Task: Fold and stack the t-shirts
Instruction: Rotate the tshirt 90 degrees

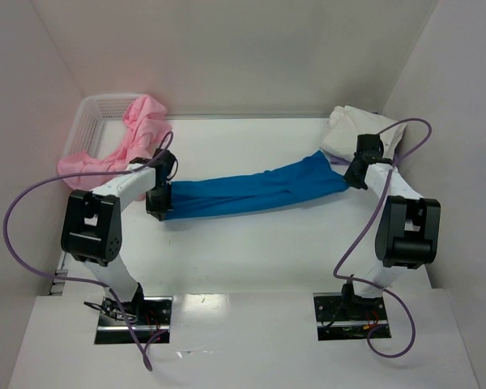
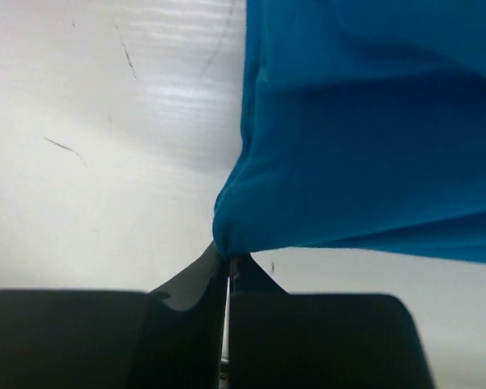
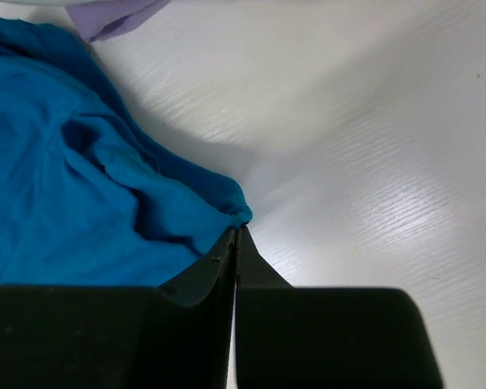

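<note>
A bright blue t-shirt [image 1: 255, 192] is stretched as a long band across the middle of the table between both arms. My left gripper [image 1: 158, 203] is shut on its left end; in the left wrist view the blue t-shirt [image 2: 364, 138] hangs from the closed left gripper [image 2: 229, 258]. My right gripper [image 1: 355, 177] is shut on its right end; the right wrist view has a corner of the blue t-shirt [image 3: 89, 194] pinched at the tips of the right gripper [image 3: 237, 229]. Pale pink t-shirts [image 1: 130, 138] spill over the basket. A cream-white t-shirt [image 1: 358, 130] lies at the back right.
A white lattice basket [image 1: 97, 113] stands at the back left against the wall. White walls close in the table on three sides. Purple cables [image 1: 20, 219] loop beside each arm. A lilac bit of cloth [image 3: 117, 16] shows at the top of the right wrist view.
</note>
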{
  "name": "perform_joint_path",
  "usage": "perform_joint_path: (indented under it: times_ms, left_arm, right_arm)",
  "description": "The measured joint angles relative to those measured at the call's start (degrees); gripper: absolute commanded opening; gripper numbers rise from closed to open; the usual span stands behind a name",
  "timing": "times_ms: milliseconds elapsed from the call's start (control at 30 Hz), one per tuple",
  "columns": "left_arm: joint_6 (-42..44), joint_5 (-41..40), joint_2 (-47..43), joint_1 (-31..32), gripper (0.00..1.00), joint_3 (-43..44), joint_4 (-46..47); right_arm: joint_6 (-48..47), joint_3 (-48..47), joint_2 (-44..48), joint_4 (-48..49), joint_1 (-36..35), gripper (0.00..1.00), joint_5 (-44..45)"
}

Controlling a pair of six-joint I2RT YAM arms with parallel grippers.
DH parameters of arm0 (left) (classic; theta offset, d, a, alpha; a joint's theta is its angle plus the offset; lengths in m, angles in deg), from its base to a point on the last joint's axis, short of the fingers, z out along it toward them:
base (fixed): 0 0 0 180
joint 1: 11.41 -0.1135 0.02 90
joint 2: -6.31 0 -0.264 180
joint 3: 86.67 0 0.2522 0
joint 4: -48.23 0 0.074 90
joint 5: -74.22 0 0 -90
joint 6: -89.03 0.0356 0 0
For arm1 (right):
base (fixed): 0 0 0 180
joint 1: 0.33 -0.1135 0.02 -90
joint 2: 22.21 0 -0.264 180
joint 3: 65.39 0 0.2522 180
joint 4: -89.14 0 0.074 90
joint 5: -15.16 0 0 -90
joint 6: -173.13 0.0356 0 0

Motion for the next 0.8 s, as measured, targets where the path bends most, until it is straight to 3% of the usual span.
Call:
perform_joint_path:
  times_ms: [100,167,233,333,367,467,500,633,800]
  left_arm:
    - [0.0,1.9,-1.7,0.6,0.03,-0.2,-1.4]
    - [0.1,3.2,-1.9,1.3,0.08,-0.1,-2.2]
    - [0.3,4.9,-1.8,2.5,0.12,-0.1,-3.3]
    - [0.3,6.9,-1.4,5.2,0.15,0.0,-5.0]
    - [0.3,7.7,-1.2,6.3,0.19,0.0,-5.5]
    - [0.0,9.6,-1.0,9.8,0.24,0.3,-7.7]
    - [-0.3,10.0,-1.0,11.0,0.34,0.5,-8.4]
    - [-3.0,11.5,-1.0,14.8,0.52,0.7,-10.7]
    - [-6.8,10.0,-2.8,15.0,0.65,3.5,-15.0]
  right_arm:
    - [0.0,0.2,0.0,0.0,0.0,0.0,-0.5]
    - [0.0,0.3,0.0,0.0,0.0,0.08,-0.9]
    - [0.1,0.3,-0.1,0.0,0.0,0.25,-1.3]
    - [-0.1,0.3,-0.1,0.0,0.2,0.43,-1.7]
    - [0.0,0.4,-0.1,0.0,0.3,0.53,-1.8]
    - [-0.1,0.4,-0.1,0.0,0.4,0.67,-2.2]
    - [-0.1,0.4,-0.1,0.0,0.4,0.67,-2.4]
    - [-0.2,0.3,-0.1,-0.1,0.4,0.67,-3.8]
    - [-0.3,-0.1,0.0,-0.1,0.0,0.68,-7.0]
